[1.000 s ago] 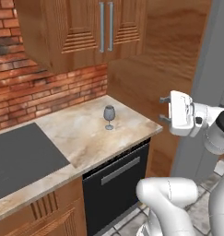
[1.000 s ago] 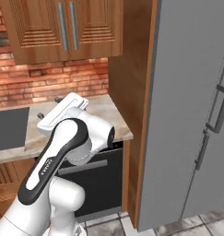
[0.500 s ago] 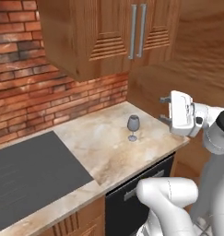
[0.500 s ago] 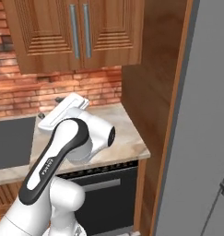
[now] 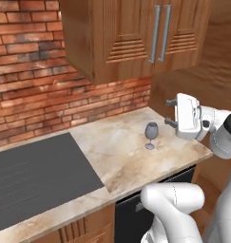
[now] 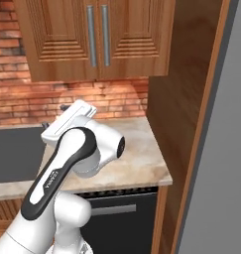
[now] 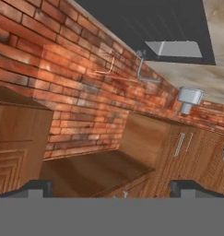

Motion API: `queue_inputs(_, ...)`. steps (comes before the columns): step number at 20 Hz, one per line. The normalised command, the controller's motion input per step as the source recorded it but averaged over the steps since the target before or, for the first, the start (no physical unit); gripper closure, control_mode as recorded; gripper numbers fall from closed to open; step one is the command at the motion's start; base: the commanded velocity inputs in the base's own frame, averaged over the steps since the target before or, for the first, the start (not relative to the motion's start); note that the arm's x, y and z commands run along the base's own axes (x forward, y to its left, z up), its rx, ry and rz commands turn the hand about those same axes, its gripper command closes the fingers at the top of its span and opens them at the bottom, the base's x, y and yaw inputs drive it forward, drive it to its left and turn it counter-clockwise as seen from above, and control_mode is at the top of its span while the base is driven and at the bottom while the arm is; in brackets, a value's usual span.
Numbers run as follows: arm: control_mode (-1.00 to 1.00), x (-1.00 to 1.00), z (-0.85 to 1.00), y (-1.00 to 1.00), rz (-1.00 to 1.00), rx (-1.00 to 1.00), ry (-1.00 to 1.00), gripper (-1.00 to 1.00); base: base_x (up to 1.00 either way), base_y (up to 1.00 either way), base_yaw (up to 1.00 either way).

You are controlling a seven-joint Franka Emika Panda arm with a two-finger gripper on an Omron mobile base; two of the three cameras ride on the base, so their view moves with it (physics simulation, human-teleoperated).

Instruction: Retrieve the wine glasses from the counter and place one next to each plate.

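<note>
One wine glass (image 5: pixel 151 135) stood upright on the counter (image 5: pixel 121 156), right of the cooktop (image 5: pixel 36 178). The end effector (image 5: pixel 171 112) hovered beside it, spread wide and empty. Likely light, slick and fragile; gripping the bowl seemed safest.

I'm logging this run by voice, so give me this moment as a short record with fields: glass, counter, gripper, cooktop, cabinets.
glass: one small dark grey-blue translucent wine glass, upright on the counter, near its right end
counter: beige marbled stone worktop in front of a red brick backsplash
gripper: two-finger gripper open, holding nothing, in the air to the right of the glass, apart from it
cooktop: dark flat panel set in the counter, left of the glass
cabinets: brown wooden wall cabinets above, doors shut
</note>
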Motion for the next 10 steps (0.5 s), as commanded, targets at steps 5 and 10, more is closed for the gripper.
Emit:
queue_inputs(5, 1.0, 0.0, 0.0, 0.0, 0.0, 0.0, 0.0, -1.0, 0.34, -0.17, 0.19)
queue_inputs(10, 1.0, 0.0, 0.0, 0.0, 0.0, 0.0, 0.0, -1.0, 0.25, 0.0, 0.0)
